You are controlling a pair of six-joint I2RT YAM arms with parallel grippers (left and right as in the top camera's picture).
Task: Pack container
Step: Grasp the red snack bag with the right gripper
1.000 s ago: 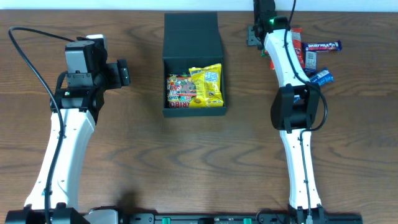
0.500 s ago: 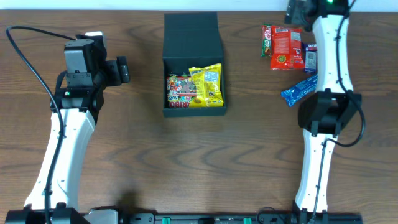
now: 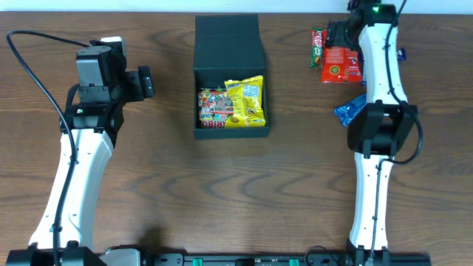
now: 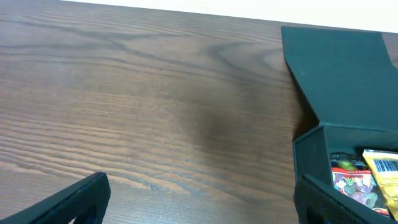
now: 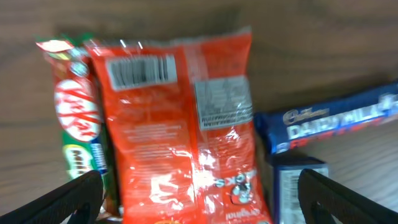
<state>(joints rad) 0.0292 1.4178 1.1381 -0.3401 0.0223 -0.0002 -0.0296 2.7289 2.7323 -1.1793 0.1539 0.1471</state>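
A: Where is the matte black, shallow cardboard container [image 3: 230,74] to be found?

B: It is set at the top middle of the dark wooden surface [image 3: 222,192], with its hinged flap lid [image 3: 228,41] laid open toward the far edge. Two packets are already seen inside: a yellow foil snack bag [image 3: 245,102] and, just beside it, a red-and-multicoloured sweet packet [image 3: 211,108].

A: Which step can be judged to be in hand?

B: The fetching of the next packet. The right pincer [image 5: 199,211] is held over the pile well to the right of the container, directly above a glossy red crisp packet [image 5: 186,130]. Its fingers are spread wide at the lower corners of the wrist view, and nothing is gripped. A red-and-green chocolate wafer bar [image 5: 78,118] lies touching the red packet on one side; a blue chocolate bar [image 5: 329,118] lies on the other.

A: And the left pincer [image 4: 199,205]?

B: It is likewise spread apart and empty, parked beside the container.

A: What is called for next?

B: A descent onto the red packet, the fingers closed across it alone, then a carry to the container.
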